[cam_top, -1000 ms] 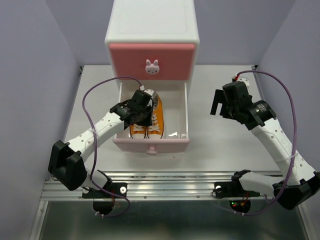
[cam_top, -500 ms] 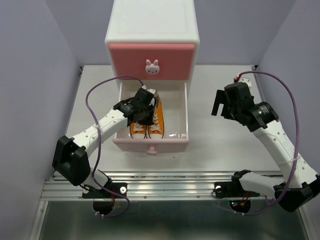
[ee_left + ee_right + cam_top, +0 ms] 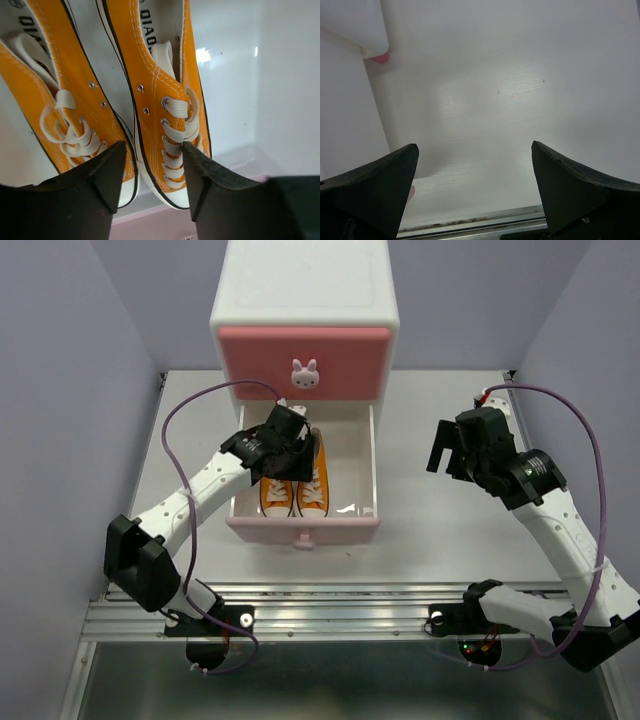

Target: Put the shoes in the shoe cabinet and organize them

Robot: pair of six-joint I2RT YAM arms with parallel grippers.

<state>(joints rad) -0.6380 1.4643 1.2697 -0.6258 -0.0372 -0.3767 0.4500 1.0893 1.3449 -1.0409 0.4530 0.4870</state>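
Observation:
The shoe cabinet [image 3: 305,290] stands at the back with its lower pink drawer [image 3: 372,472] pulled out. Two orange shoes [image 3: 294,490] with white laces lie side by side in it, toes toward the drawer front. In the left wrist view they show as the left shoe [image 3: 50,95] and the right shoe [image 3: 160,100]. My left gripper [image 3: 287,465] [image 3: 154,172] hangs open just above both shoes, with nothing between its fingers [image 3: 102,175]. My right gripper [image 3: 447,458] [image 3: 475,185] is wide open over the bare table to the right of the drawer, holding nothing.
The upper drawer is shut, its bunny knob [image 3: 305,373] facing me. A pink cabinet foot [image 3: 381,58] shows at the top left of the right wrist view. Grey walls [image 3: 60,440] close in both sides, and a metal rail [image 3: 330,615] runs along the near edge.
My left gripper has opened and let go of the orange shoe, which now rests in the drawer, and has drawn back a little. The right arm has drifted slightly right.

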